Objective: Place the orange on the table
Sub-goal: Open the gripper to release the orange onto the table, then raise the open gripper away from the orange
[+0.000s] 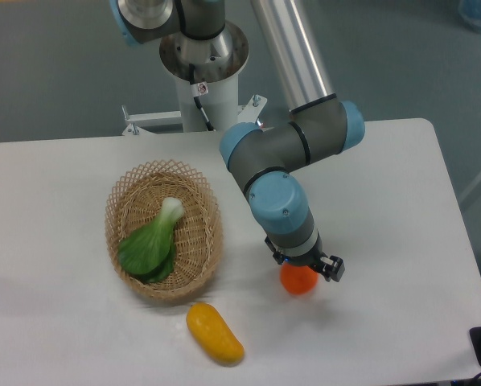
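The orange [298, 279] sits under the fingers [305, 272] at about four o'clock from the wicker basket [164, 229], low over the white surface [385, 209]; whether they clamp it I cannot tell (wrist hides them); smooth, round, light, likely to roll; best held across its widest middle

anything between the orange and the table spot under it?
Nothing visible. The orange sits under the gripper, over bare table. The basket and yellow fruit lie off to the side, apart from it.
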Available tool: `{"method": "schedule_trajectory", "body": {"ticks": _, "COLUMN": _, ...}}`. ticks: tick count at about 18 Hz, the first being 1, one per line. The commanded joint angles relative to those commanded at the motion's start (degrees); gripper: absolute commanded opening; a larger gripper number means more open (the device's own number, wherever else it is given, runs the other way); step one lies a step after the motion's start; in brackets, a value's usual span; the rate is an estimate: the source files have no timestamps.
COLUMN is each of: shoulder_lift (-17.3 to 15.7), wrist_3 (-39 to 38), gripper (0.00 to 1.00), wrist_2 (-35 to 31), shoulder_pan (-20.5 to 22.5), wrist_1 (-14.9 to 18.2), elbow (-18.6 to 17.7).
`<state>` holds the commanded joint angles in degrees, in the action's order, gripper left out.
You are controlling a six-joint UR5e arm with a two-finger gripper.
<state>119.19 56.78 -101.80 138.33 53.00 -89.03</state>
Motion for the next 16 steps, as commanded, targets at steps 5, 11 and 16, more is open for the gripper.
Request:
{"method": "schedule_trajectory", "body": {"ticks": 5, "shoulder_lift": -2.6, "wrist_3": -0.2, "gripper": 1.0, "wrist_2": 11.0, "shoulder_pan": 4.6, "wrist_1": 0.3, "elbow": 0.3}}
{"method": "schedule_trajectory", "body": {"ticks": 11, "shoulder_lift": -2.6, "wrist_3": 2.8, "gripper": 1.0, "wrist_2": 11.2, "shoulder_pan": 6.2, "wrist_1": 2.1, "elbow": 2.0}}
{"method": "schedule_trajectory", "body": {"ticks": 16, "shoulder_lift": -2.1, "wrist_3": 8.3, "gripper": 1.0, "wrist_2": 11.9, "shoulder_pan": 7.6, "wrist_1": 11.9, "elbow": 6.9}}
